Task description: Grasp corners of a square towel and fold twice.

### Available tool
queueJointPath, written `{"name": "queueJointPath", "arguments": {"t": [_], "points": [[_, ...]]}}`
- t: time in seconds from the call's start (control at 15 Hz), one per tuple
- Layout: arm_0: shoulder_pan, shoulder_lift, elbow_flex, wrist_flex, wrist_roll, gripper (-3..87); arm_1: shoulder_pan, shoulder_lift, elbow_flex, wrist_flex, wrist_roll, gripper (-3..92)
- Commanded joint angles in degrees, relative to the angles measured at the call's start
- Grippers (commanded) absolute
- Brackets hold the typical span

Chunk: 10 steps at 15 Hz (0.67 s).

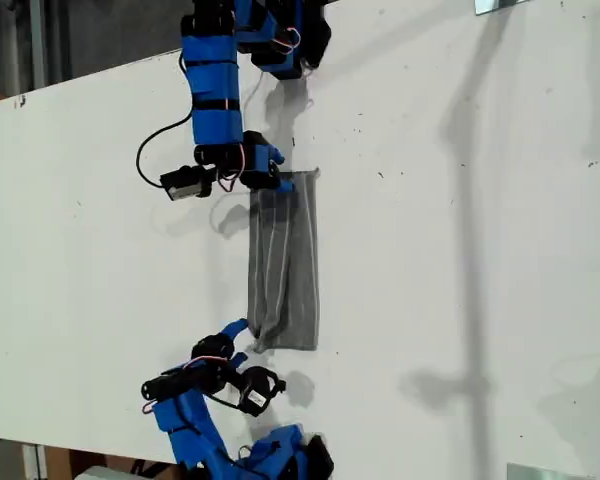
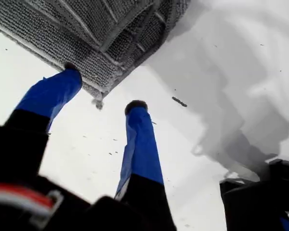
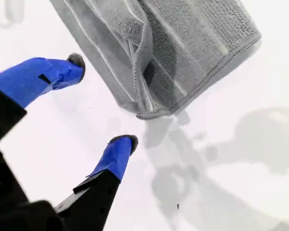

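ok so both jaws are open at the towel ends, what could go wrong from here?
1. One finger of my first gripper seems to touch the towel hem; pulling away might drag it.
2. By my second gripper the layers look bunched and uneven; the fold may loosen or snag a fingertip.

No readable txt, labels or nos. anywhere in these views.

Your arms: blue segments with black joints, thin black cable looping beside one. My first hand (image 2: pixel 100 91) and second hand (image 3: pixel 103 101): blue fingers, dark padded tips.
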<state>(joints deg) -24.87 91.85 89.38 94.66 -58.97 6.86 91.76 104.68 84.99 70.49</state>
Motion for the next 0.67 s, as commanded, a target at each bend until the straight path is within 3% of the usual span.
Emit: {"name": "queueJointPath", "arguments": {"t": [0.0, 0.2, 0.6], "points": [[0.2, -2.7, -5.4, -0.8, 1.4, 28.8, -1.7, -0.3, -3.0, -0.7, -0.1, 23.1], [-2.5, -7.6, -6.8, -0.9, 2.4, 28.8, -3.7, -0.9, -2.4, -1.3, 1.1, 22.8], [3.3, -13.0, -2.5, -4.6, -2.8, 28.7, -5.5, 0.3, -1.6, -1.1, 2.2, 22.7]]}}
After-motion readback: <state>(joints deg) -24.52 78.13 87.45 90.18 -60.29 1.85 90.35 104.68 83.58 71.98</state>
